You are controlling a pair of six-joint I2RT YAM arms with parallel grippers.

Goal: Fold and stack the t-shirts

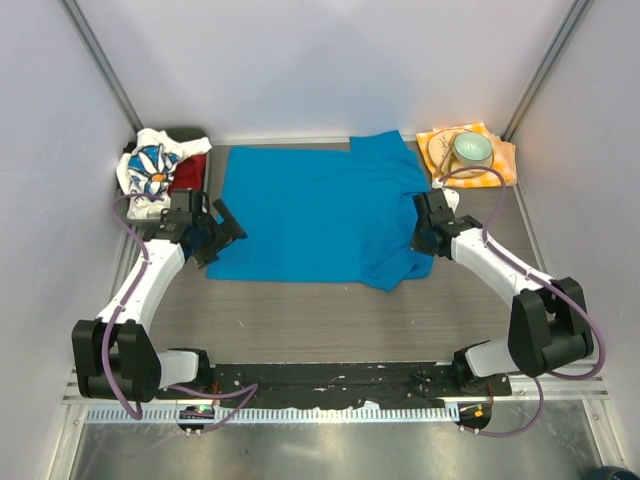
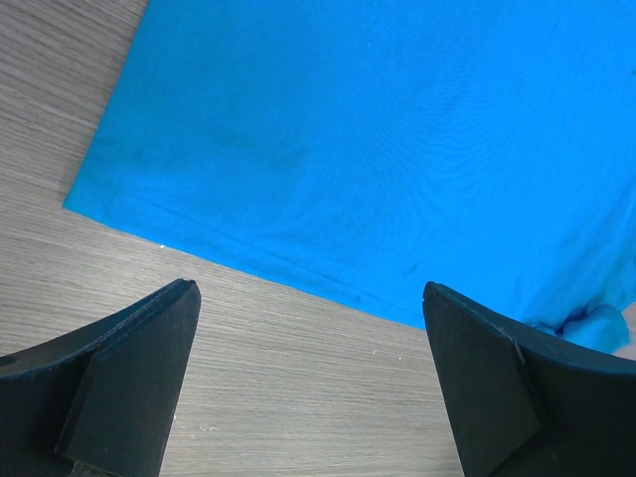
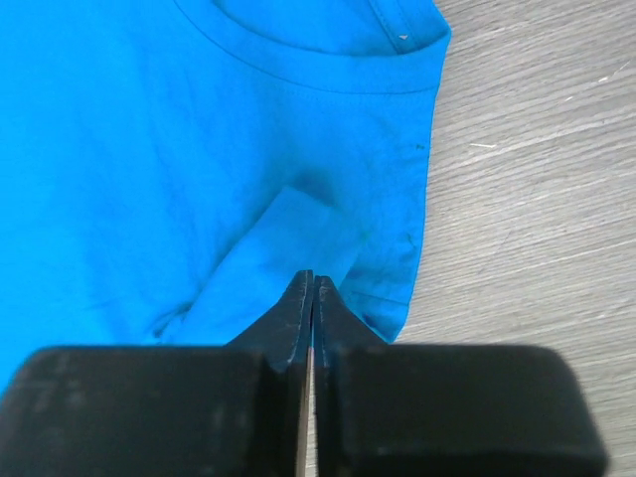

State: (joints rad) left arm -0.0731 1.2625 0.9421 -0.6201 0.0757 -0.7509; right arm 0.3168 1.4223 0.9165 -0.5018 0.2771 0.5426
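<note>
When viewed from above, shows a grey wood-grain table (image 1: pixel 300 310). Bears the blue shirt (image 1: pixel 320 215) across its middle, mostly flat, collar toward the right, rumpled along that right edge. Hovers over the shirt's near left hem with the left gripper (image 2: pixel 308 293), jaws spread wide and gripping nothing; frames bare table and the hem between black fingers (image 2: pixel 129 378). Hovers with the right gripper (image 3: pixel 311 283), jaws pressed together on nothing, above a raised fold of blue cloth at the edge below the collar. Has the daisy shirt (image 1: pixel 150 170) crumpled in the far left corner, touching the red shirt (image 1: pixel 190 172) just beside it. Holds a checked napkin (image 1: pixel 500 165) in the far right corner, under a pale bowl (image 1: pixel 470 148).
</note>
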